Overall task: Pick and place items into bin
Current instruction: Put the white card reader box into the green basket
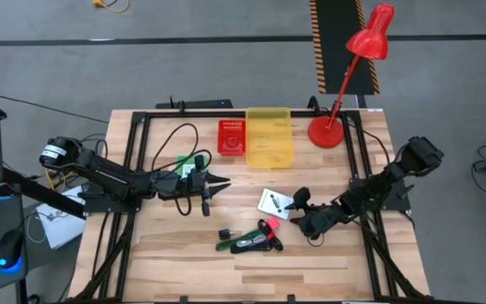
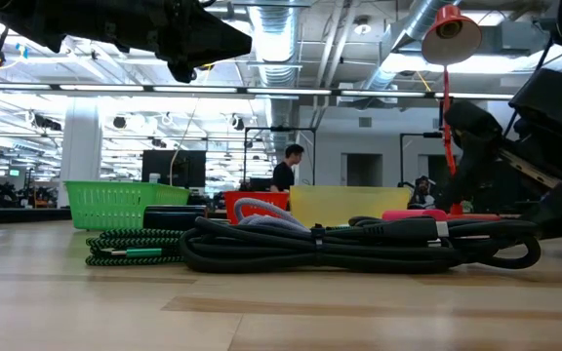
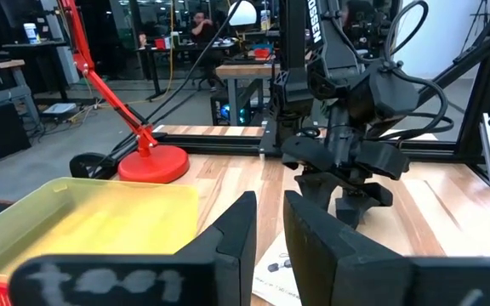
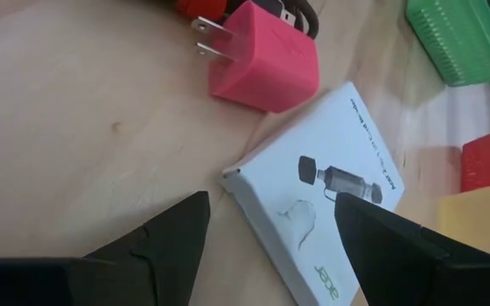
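- The right claw [image 1: 295,203] is low over the wooden surface [image 1: 184,270], near the middle and a little to the right side.
- Its two dark fingers [image 4: 173,234] are spread wide and hold nothing.
- The white box [image 4: 321,217], with a black picture of a small adapter on its top, lies flat on the surface directly in front of this claw. In the right wrist view one corner of the box sits in the gap between the two fingers; I cannot tell if a finger touches it.
- In the high view the white box [image 1: 273,203] is just beside the claw tips, on their left.
- A pink plug [image 4: 262,59] with two metal pins lies just beyond the box, near it but not touching.
- A bundle of black cable [image 1: 256,243] with a coiled green-and-black cord [image 1: 230,245] lies further toward the front edge, and a tiny black block [image 1: 224,233] is just beside it.
- The yellow bin [image 1: 269,135] stands at the back of the surface, with a red basket [image 1: 231,137] touching its left side and a red lamp [image 1: 344,84] on its right.
- The left claw [image 1: 218,181] hangs above the surface left of centre, its fingers a little apart and empty, well apart from the box.
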{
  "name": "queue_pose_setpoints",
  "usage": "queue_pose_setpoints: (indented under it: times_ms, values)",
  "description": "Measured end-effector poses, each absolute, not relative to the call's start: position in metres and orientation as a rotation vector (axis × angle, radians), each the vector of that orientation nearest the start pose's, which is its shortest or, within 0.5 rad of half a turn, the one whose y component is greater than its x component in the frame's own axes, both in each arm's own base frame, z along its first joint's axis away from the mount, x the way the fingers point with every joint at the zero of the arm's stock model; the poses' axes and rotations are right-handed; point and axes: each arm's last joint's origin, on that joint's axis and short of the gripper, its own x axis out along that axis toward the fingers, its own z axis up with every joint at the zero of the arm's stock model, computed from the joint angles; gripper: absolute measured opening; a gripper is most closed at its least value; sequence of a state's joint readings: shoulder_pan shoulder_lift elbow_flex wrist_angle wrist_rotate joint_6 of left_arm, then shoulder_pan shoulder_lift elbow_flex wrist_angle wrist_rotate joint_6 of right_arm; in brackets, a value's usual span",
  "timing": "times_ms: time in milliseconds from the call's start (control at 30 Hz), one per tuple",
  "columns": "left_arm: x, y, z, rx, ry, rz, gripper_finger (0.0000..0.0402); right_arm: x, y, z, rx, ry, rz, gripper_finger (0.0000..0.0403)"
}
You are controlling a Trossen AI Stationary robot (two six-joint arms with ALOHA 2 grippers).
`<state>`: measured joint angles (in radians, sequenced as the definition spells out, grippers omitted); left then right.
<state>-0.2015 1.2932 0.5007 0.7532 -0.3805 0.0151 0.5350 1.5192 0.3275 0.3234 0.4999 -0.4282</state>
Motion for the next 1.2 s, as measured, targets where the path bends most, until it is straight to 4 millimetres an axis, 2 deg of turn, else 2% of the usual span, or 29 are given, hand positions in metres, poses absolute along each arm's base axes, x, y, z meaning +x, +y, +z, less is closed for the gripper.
queue_pose_setpoints:
  times_ms: [1200]
  values:
    - [0.254,-0.041,0.221,0.006,0.037,0.171,0.0052,0.198,0.080,0.089,-0.633,0.799,0.194,0.0255]
